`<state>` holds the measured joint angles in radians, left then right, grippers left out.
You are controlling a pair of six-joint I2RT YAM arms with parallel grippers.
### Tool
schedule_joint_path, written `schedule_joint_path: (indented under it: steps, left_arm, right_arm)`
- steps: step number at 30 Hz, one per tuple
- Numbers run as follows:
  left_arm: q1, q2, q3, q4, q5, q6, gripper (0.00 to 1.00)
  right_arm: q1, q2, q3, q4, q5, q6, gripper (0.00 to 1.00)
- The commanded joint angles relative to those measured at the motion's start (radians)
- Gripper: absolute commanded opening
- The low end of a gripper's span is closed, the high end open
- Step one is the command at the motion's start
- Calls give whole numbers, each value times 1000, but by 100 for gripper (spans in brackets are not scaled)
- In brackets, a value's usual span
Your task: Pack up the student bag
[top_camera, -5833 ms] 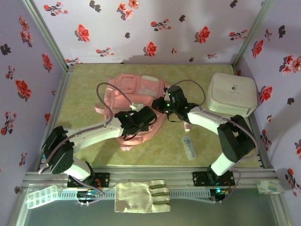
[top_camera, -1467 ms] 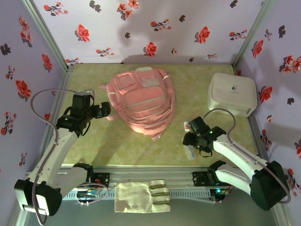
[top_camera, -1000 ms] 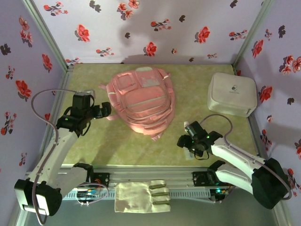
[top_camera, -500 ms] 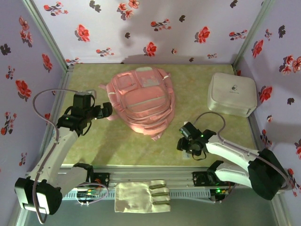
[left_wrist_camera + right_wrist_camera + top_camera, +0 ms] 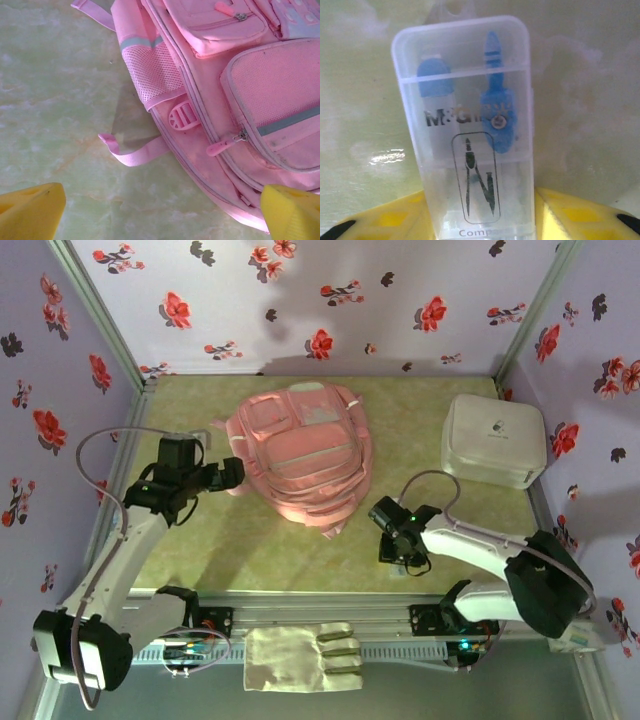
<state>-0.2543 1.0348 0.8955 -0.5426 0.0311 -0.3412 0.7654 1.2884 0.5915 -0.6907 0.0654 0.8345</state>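
The pink student bag (image 5: 300, 455) lies flat on the green table with its front pockets up. My left gripper (image 5: 225, 477) hovers wide open just off the bag's left side. In the left wrist view its yellow fingertips (image 5: 30, 210) stand far apart over bare table, with the bag (image 5: 240, 90) and a loose strap (image 5: 132, 152) ahead. My right gripper (image 5: 395, 543) is low on the table right of the bag's bottom corner. Its yellow fingers (image 5: 395, 220) press both long sides of a clear plastic compass case (image 5: 470, 140), which lies flat holding blue parts.
A white rounded hard box (image 5: 493, 440) sits at the back right against the wall. A pale glove (image 5: 300, 655) lies on the front rail between the arm bases. Flowered walls enclose the table (image 5: 200, 550) on three sides.
My right gripper has moved down to the table, right and toward the front, and its jaws have opened wider and are now closing on the compass case. The left arm has moved up and left off the bag and its gripper has opened, and the bag has shifted.
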Motion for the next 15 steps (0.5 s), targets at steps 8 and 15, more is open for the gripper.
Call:
schedule_joint_path:
  steps: [8, 15]
  left_arm:
    - [-86, 87, 100, 23, 50, 19, 100]
    - [-273, 222, 191, 51, 79, 182, 100]
  right_arm:
    - [17, 6, 19, 96, -15, -49, 43]
    - [18, -154, 29, 121, -43, -53, 45]
